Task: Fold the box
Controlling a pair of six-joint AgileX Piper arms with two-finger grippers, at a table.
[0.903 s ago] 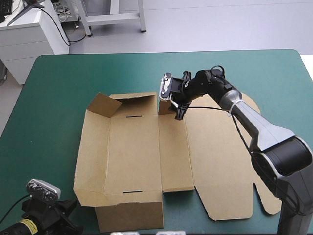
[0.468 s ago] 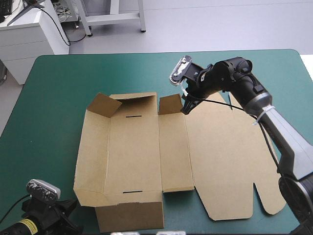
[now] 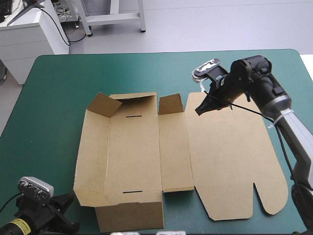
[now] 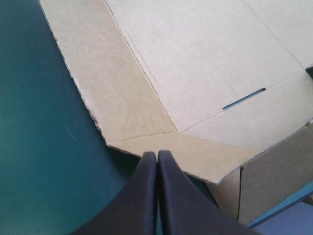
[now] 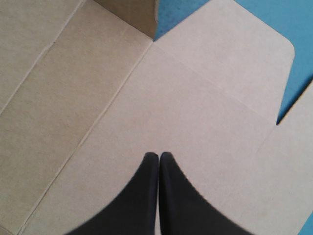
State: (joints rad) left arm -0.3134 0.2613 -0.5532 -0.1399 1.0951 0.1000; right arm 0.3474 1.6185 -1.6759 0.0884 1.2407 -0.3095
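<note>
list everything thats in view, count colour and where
box: 1, brown, mid-table; walls partly raised on its left part, right panel flat
table: 1, teal-green cover, under the box
left gripper: 1, black, shut, at the box's near left corner
right gripper: 1, black, shut, over the flat right panel, near its far edge

High view looking down, 2 wrist views close, box [image 3: 137, 152] shared
</note>
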